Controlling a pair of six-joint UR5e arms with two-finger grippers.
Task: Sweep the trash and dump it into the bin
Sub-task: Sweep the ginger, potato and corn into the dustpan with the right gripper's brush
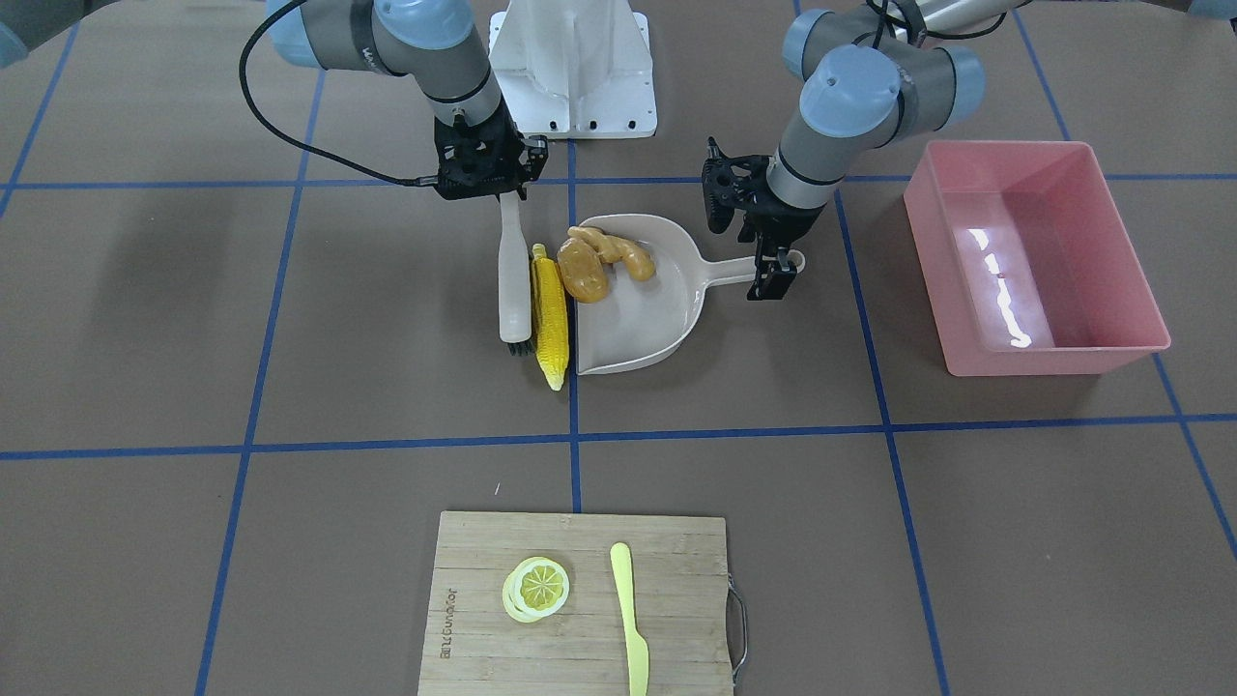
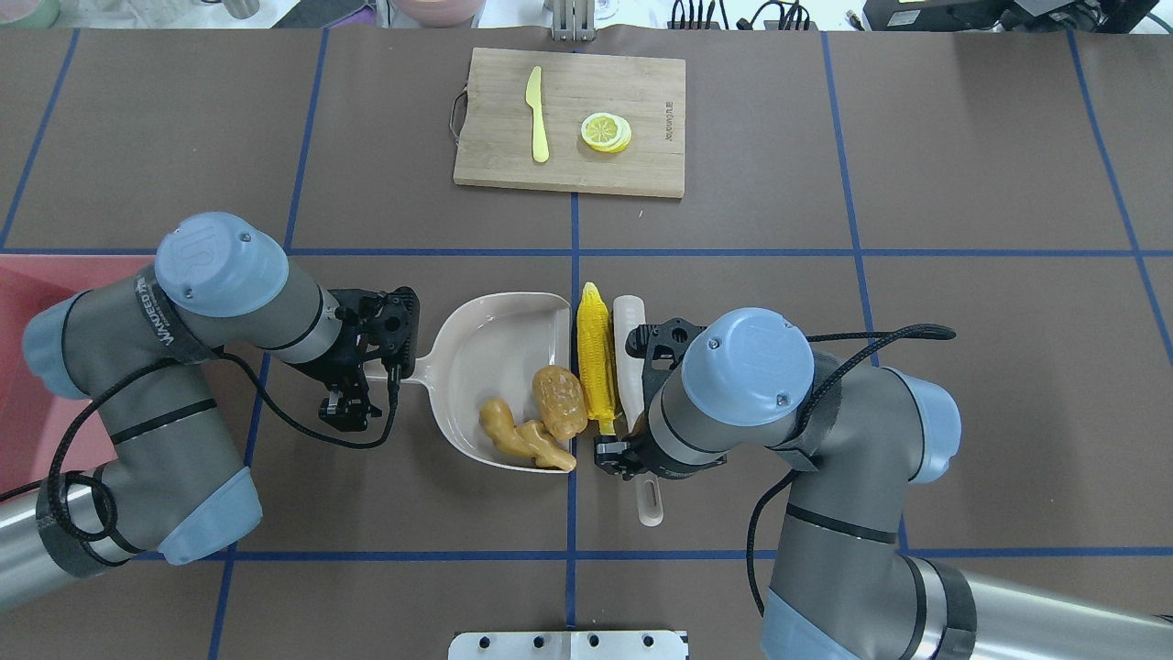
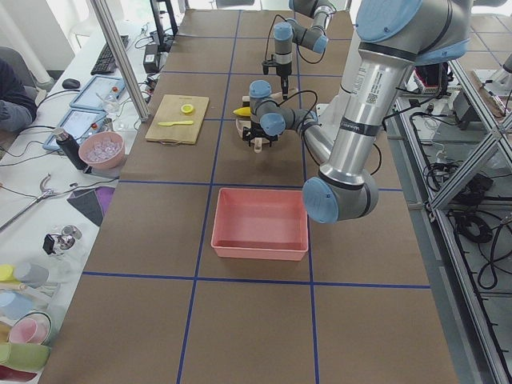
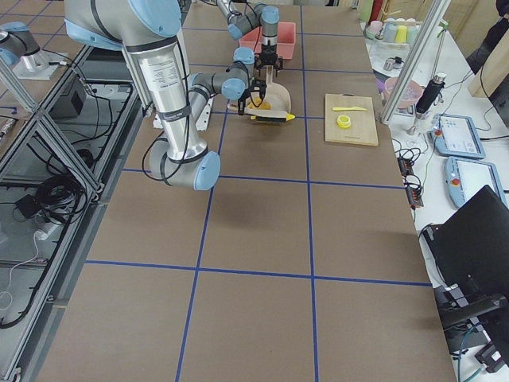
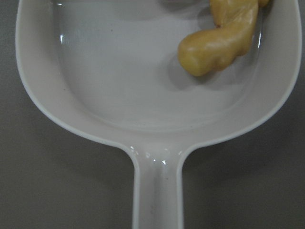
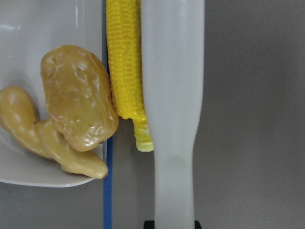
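Note:
The beige dustpan lies mid-table. My left gripper is open over its handle. The tan ginger root and the brown potato sit in the pan at its open lip. The yellow corn cob lies on the table along the lip. My right gripper is shut on a white brush pressed against the corn. The pink bin stands beyond the left arm.
A wooden cutting board with lemon slices and a pale yellow knife lies at the table's far side from the robot. The robot base stands behind the dustpan.

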